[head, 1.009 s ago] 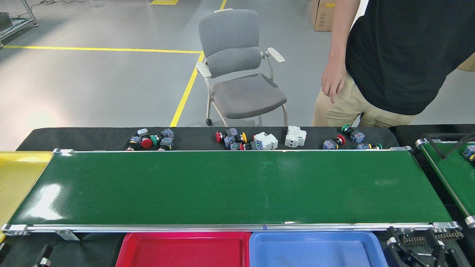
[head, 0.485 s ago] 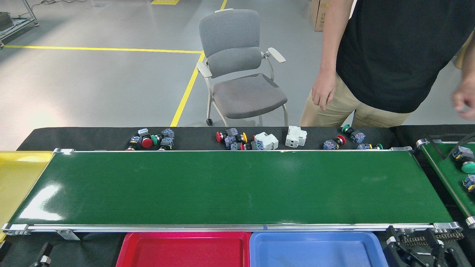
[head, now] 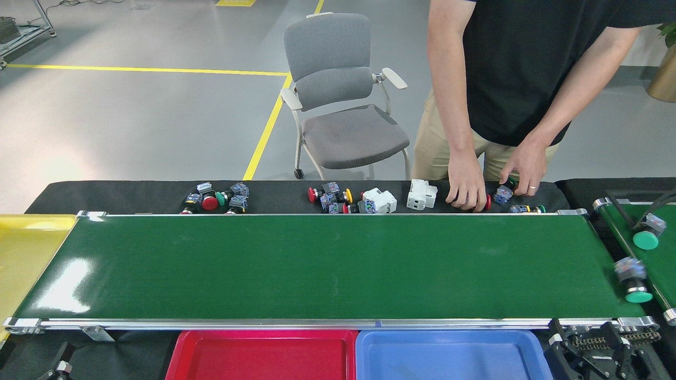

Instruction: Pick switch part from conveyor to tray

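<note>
Only scraps of the robot's own hardware show: at about 5 o'clock, below the belt's corner, the dark right gripper [head: 602, 351] sits low and partly cut off, and at about 7 o'clock a sliver of the left gripper [head: 59, 367] pokes in from the bottom edge; whether either set of jaws is apart or together cannot be told. Just above the right gripper, at roughly 4 o'clock, a switch part [head: 631, 279] with a green button cap and a grey-blue body lies tipped at the very right end of the conveyor [head: 317, 264], seemingly only just onto the belt. A second green-capped part [head: 647, 235] rests on the neighbouring belt [head: 655, 253] at 3 o'clock. The chief risk is timing: the part probably rides along the belt, so a late or misjudged reach would close on bare green surface or knock the rounded cap so it rolls. Its lopsided shape, wide cap and narrow body, could also twist out of a shallow pinch. A person's hands [head: 467, 184] work among loose parts on the black cloth [head: 105, 192] at 3 o'clock, near enough to matter if an arm swings wide. The blue tray [head: 449, 351] and red tray [head: 264, 351] wait at 6 o'clock.
</note>
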Tool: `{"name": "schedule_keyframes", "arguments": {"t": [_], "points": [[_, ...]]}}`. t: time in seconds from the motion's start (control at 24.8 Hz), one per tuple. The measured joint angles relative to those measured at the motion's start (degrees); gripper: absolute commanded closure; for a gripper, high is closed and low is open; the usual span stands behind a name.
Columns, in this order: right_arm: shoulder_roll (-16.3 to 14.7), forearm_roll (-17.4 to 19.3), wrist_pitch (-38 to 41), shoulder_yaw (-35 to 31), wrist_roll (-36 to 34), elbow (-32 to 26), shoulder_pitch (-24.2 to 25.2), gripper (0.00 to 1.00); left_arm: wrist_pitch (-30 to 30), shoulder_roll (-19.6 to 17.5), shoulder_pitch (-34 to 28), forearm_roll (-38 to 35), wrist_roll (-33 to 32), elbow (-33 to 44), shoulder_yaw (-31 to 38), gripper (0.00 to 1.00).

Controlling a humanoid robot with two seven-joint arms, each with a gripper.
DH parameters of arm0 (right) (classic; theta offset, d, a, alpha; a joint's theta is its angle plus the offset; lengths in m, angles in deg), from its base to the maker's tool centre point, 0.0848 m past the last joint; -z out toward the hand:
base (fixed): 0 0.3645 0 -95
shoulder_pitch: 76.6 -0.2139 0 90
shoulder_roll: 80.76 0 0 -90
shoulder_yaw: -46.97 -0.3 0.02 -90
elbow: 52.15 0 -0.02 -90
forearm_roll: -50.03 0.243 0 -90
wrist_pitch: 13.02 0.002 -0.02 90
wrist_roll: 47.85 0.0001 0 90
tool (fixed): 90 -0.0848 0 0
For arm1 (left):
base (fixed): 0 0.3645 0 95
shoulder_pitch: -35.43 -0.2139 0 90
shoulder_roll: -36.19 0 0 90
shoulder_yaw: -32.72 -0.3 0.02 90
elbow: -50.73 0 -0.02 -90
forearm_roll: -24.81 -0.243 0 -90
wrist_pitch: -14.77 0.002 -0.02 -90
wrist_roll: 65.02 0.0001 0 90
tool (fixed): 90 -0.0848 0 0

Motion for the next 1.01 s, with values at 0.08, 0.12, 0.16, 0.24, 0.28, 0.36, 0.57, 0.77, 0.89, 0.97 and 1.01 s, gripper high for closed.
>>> {"name": "schedule_keyframes", "arguments": {"t": [0.08, 0.12, 0.16, 0.24, 0.28, 0.36, 0.57, 0.77, 0.89, 0.97, 1.01], "points": [[0.0, 0.0, 0.0, 0.0, 0.0, 0.0, -0.1, 0.02, 0.0, 0.0, 0.0, 0.0, 0.0, 0.0, 0.0, 0.00], [0.0, 0.0, 0.0, 0.0, 0.0, 0.0, -0.1, 0.02, 0.0, 0.0, 0.0, 0.0, 0.0, 0.0, 0.0, 0.00], [0.0, 0.0, 0.0, 0.0, 0.0, 0.0, -0.1, 0.02, 0.0, 0.0, 0.0, 0.0, 0.0, 0.0, 0.0, 0.00], [0.0, 0.0, 0.0, 0.0, 0.0, 0.0, -0.1, 0.02, 0.0, 0.0, 0.0, 0.0, 0.0, 0.0, 0.0, 0.00], [0.0, 0.0, 0.0, 0.0, 0.0, 0.0, -0.1, 0.02, 0.0, 0.0, 0.0, 0.0, 0.0, 0.0, -0.1, 0.00], [0.0, 0.0, 0.1, 0.0, 0.0, 0.0, -0.1, 0.02, 0.0, 0.0, 0.0, 0.0, 0.0, 0.0, -0.4, 0.00], [0.0, -0.5, -2.1, 0.0, 0.3, 0.1, -0.5, 0.02, 0.0, 0.0, 0.8, 0.0, 0.0, 0.0, -1.2, 0.00], [-2.5, -5.7, -8.1, 1.5, 1.6, 6.7, -8.4, 0.02, -0.1, 0.0, 1.1, 0.0, 0.0, 0.0, -1.6, 0.00], [-2.9, -8.0, -9.9, 3.6, 1.8, 12.2, -12.7, 0.02, -0.1, 0.0, 1.1, 0.0, 0.0, 0.0, -1.6, 0.00], [-3.0, -9.2, -10.9, 5.4, 1.9, 15.3, -14.3, 0.02, -0.1, 0.0, 1.2, 0.0, 0.0, 0.0, -1.6, 0.00], [-3.2, -9.7, -11.8, 6.5, 2.0, 16.9, -15.2, 0.02, -0.1, 0.0, 1.2, 0.0, 0.0, 0.1, -1.6, 0.00]]}}
